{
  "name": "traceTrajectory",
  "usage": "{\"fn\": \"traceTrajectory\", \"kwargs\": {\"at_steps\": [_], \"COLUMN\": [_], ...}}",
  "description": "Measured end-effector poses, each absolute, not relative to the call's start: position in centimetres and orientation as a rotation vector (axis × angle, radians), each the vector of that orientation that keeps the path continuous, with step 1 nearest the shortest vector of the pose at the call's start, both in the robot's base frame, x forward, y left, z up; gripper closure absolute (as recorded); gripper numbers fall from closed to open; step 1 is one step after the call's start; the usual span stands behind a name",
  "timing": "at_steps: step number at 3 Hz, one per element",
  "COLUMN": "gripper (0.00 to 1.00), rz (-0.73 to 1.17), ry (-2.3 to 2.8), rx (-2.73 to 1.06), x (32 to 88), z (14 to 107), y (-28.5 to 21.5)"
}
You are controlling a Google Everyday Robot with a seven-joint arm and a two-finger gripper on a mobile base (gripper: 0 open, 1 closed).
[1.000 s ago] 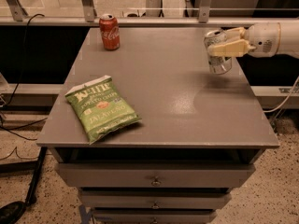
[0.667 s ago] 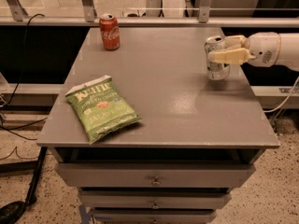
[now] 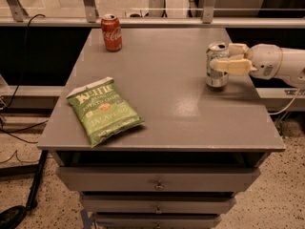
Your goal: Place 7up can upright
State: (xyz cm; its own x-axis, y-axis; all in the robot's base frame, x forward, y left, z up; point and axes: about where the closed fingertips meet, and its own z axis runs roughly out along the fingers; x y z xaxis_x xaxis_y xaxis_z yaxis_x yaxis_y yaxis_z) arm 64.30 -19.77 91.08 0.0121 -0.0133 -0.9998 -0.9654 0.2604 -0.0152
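The 7up can (image 3: 216, 74), silvery with a green mark, stands upright on the grey table (image 3: 167, 104) near its right edge. My gripper (image 3: 223, 56) reaches in from the right. Its cream fingers (image 3: 231, 66) sit on either side of the can's upper half, one in front and one behind, closed on it. The can's base rests on the tabletop.
A red cola can (image 3: 111, 32) stands upright at the back left of the table. A green chip bag (image 3: 104, 109) lies flat at the front left. Drawers sit below the tabletop. A railing runs behind the table.
The gripper has moved the can a little lower and toward the front; the can now stands with its base on the table.
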Motion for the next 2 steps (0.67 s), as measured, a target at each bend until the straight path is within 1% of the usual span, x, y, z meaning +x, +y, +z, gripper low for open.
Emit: {"fn": "traceTrajectory", "kwargs": {"at_steps": [1,2], "gripper": [0.74,0.50], "rz": [0.978,0.964], "ry": [1.230,1.183], "rx": [-1.067,-1.090], "x": [63.53,63.08], "z": [90.80,90.64], "y": [-19.47,-19.45]}}
